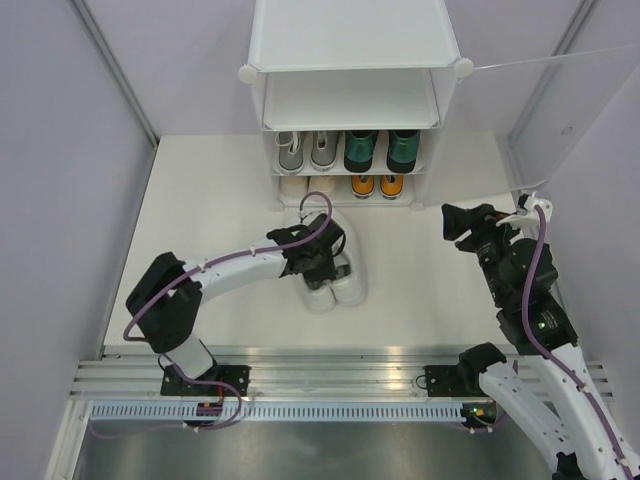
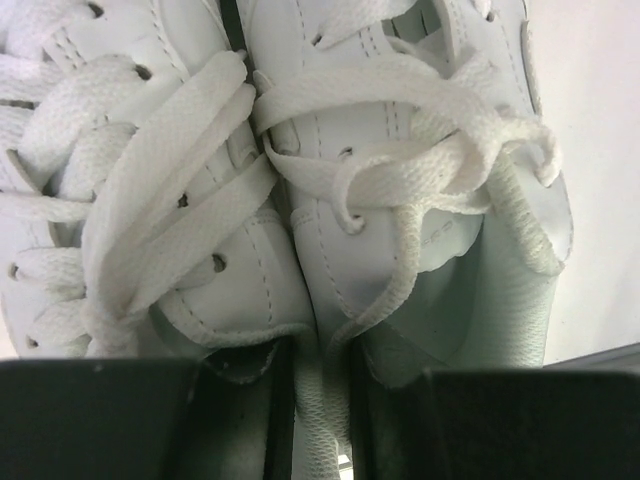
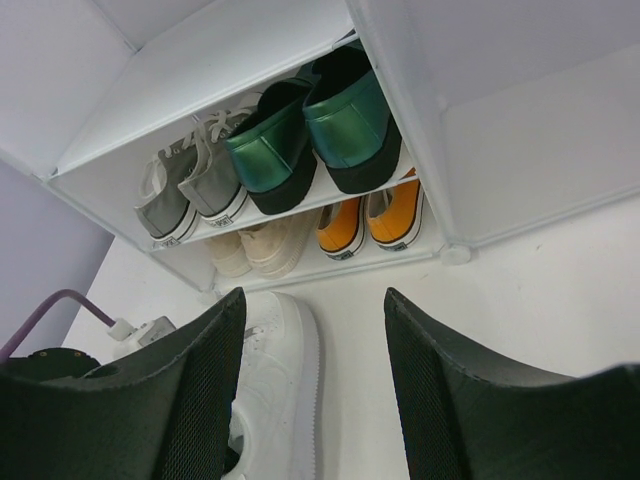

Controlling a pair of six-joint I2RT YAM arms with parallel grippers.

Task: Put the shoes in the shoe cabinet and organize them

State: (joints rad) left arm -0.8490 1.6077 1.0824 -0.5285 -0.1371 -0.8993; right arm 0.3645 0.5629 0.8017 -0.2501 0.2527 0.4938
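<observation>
Clamped in the left gripper (image 1: 324, 266) at frame centre: white sneakers (image 1: 340, 291), pinched together, long axis running up-frame toward the shoe cabinet (image 1: 350, 40) at top centre. Spread apart and empty at right, farther off: right gripper (image 1: 456, 222).

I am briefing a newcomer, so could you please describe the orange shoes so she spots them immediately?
Look at the white shoe cabinet at the far edge of the table. On its lowest shelf, right side, under the green pair, sits the orange pair. Only they are orange with white soles; the cream pair beside them is pale.
</observation>
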